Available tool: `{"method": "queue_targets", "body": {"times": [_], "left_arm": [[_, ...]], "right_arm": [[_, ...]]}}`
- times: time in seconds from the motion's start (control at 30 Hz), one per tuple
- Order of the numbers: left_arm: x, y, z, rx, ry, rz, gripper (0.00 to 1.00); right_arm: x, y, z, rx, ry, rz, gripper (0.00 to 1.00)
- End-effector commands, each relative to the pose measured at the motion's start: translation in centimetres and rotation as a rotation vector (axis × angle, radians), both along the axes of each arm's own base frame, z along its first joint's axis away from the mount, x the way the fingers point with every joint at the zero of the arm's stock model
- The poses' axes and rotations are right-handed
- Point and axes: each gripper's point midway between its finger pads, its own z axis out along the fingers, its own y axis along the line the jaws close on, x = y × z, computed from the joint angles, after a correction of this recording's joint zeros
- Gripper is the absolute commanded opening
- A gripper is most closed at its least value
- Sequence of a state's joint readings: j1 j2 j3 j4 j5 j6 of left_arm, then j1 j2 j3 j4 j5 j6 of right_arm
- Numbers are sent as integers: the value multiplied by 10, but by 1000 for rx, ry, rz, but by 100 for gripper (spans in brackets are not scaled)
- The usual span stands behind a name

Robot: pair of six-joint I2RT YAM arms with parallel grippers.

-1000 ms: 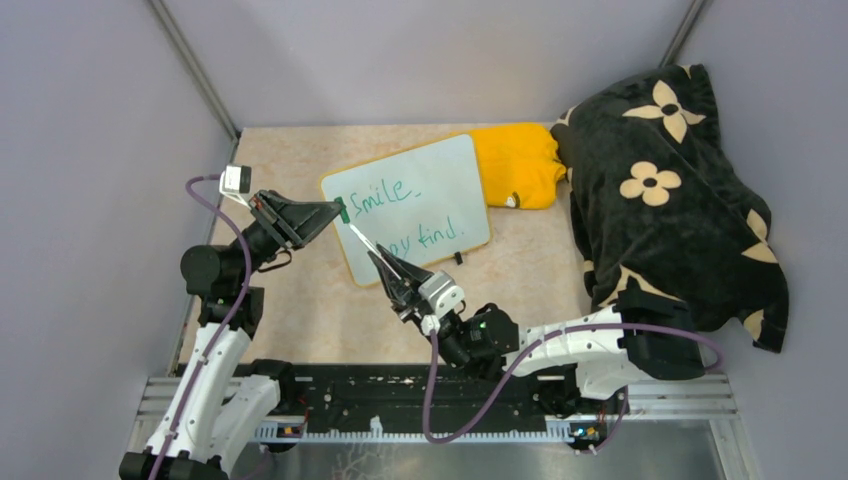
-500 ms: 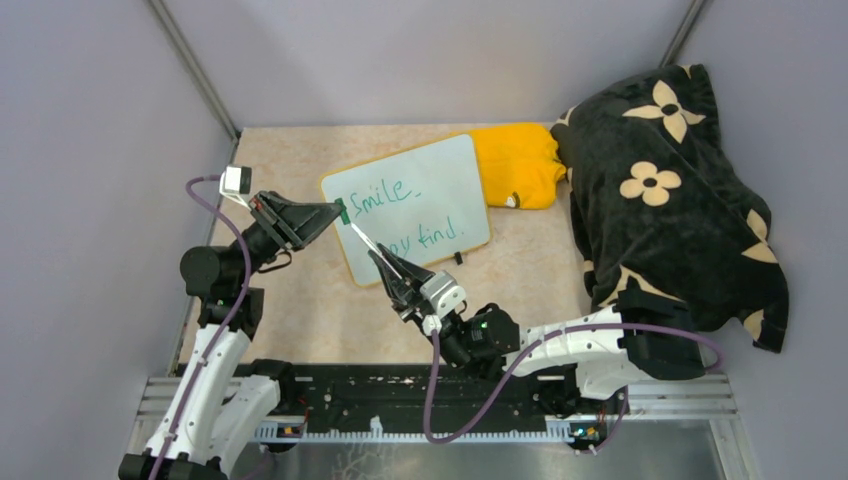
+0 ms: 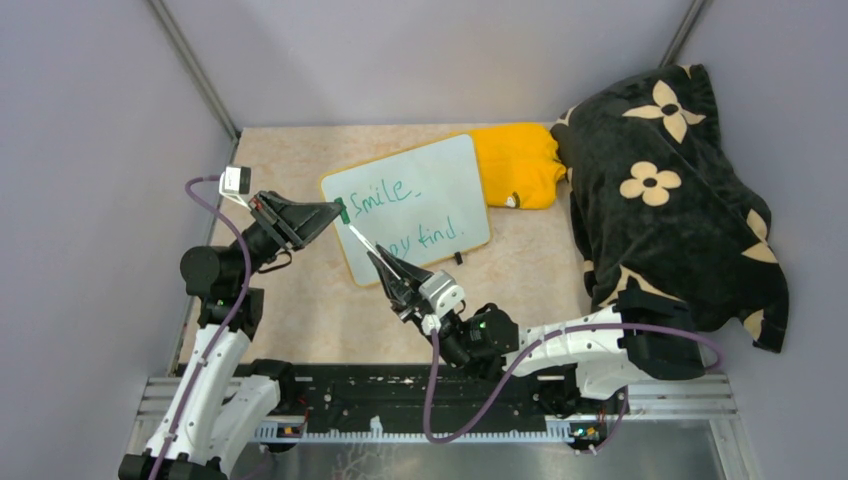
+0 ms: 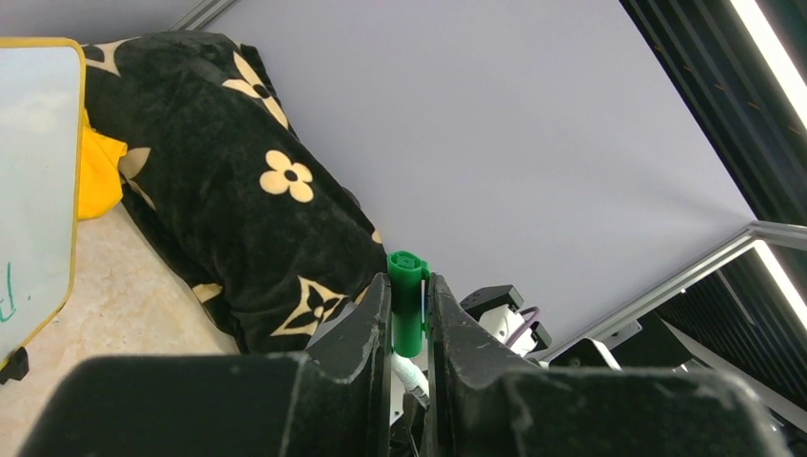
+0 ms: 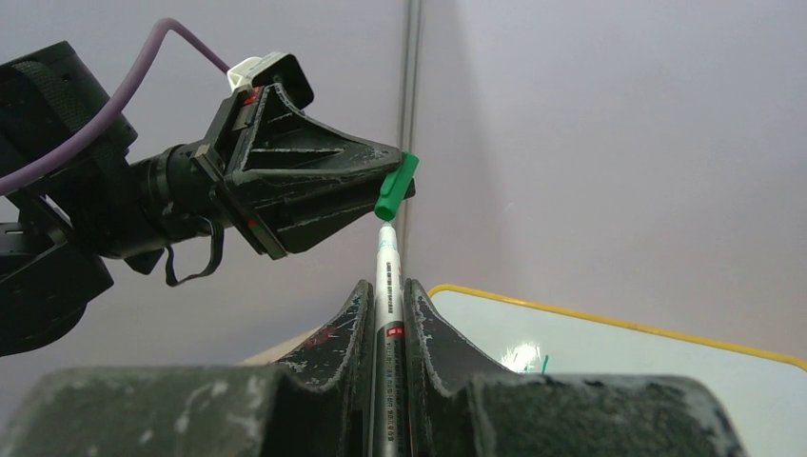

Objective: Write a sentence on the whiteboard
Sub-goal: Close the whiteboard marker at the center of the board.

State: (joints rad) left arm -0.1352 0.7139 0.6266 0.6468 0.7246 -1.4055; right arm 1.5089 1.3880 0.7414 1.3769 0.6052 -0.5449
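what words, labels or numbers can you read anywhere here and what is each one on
"Smile": top line of the green handwritten sentence on the glossy white rectangular whiteboard.
"find": bottom line of the same sentence; the word before it is partly hidden and seems to end in "y".
Small print with a red mark on the barrel of the white marker pen: too small to read.
Nothing else readable.

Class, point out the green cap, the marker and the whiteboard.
cap [image 5: 397,188]: right wrist view, middle of its side.
marker [image 5: 385,281]: right wrist view, white barrel.
whiteboard [image 3: 445,168]: top view, bare upper right area.
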Motion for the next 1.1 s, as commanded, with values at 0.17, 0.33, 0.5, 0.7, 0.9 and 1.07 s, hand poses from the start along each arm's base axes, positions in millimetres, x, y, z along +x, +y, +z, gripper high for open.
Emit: {"method": "queue_targets", "body": {"times": [0.17, 0.33, 0.5, 0.7, 0.9, 1.07], "left_arm": [[-2, 2, 7, 6, -39, 30, 0], [-2, 2, 7, 8, -40, 32, 0], [-3, 2, 6, 9, -40, 32, 0], [-7, 1, 8, 11, -53, 22, 0], [-10, 1, 7, 15, -53, 13, 0], [-11, 0, 7, 9, -49, 6, 0]], "right_arm": [[-1, -14, 39, 128, -6, 20, 0], [-1, -17, 39, 131, -2, 17, 0], [0, -16, 38, 129, 2, 11, 0], [2, -14, 36, 125, 8, 2, 0], [2, -11, 39, 137, 5, 4, 0], [2, -7, 43, 145, -2, 4, 0]]}}
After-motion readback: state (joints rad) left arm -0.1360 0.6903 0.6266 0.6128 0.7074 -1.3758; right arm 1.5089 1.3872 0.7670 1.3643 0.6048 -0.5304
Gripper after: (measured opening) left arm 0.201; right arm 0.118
